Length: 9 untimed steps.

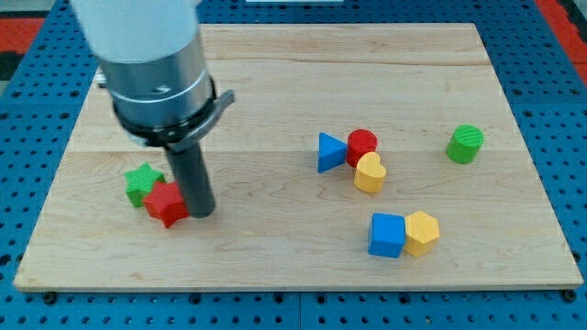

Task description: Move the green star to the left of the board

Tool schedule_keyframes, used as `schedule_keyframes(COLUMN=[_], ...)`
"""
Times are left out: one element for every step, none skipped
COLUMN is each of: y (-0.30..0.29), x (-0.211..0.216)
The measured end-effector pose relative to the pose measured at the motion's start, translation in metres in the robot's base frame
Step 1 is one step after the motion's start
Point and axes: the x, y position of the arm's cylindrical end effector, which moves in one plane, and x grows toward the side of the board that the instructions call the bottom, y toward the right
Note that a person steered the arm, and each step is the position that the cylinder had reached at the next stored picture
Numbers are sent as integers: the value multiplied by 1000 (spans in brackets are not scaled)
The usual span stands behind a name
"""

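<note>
The green star [140, 182] lies on the wooden board [275, 73] at the view's left, touching a red star [166, 203] just below and to its right. My tip [202, 213] is the lower end of the dark rod and stands right against the red star's right side, so the red star lies between the tip and the green star. The arm's grey body hides the board's upper left corner.
A blue triangle [329, 152], a red cylinder [361, 145] and a yellow heart [370, 173] cluster right of centre. A blue cube [387, 236] touches a yellow hexagon [421, 233] lower right. A green cylinder [466, 144] stands at the right.
</note>
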Motion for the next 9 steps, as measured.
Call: schedule_keyframes(y=[-23, -33, -66, -73, -8, 10, -5, -5, -12], x=[7, 4, 3, 8, 8, -22, -36, -39, -51])
